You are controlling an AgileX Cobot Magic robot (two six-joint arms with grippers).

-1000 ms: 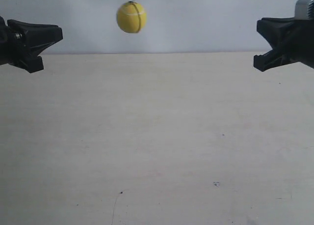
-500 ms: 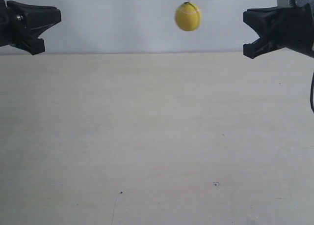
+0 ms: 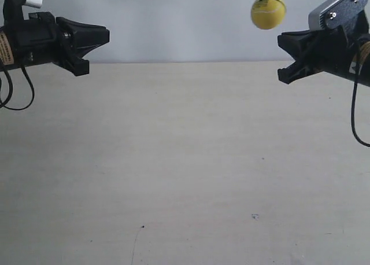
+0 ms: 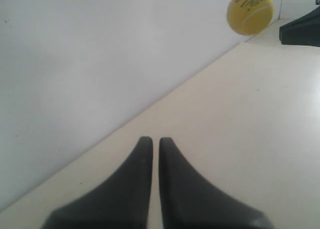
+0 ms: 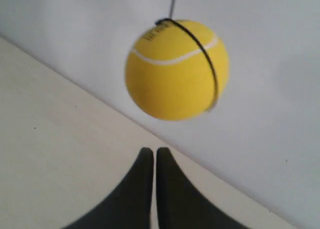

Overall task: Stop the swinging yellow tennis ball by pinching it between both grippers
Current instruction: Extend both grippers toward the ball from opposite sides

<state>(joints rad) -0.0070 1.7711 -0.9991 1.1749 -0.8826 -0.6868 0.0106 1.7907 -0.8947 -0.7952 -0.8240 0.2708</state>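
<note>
Yellow tennis ball [image 3: 268, 11] is seen hung on a thin string [image 5: 172, 1], well clear of the bench [image 3: 185, 161]. It is placed just above the tips of the right gripper [image 5: 148, 151], not touching them. The left gripper [image 4: 150, 141] is held well apart from it. Both sets of jaws are recorded clenched and empty, tips almost meeting.

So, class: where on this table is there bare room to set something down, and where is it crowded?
The pale tabletop is bare throughout, below and between the black left gripper and right gripper. It is crowded only in the air by the right gripper, where the yellow tennis ball hangs.
</note>
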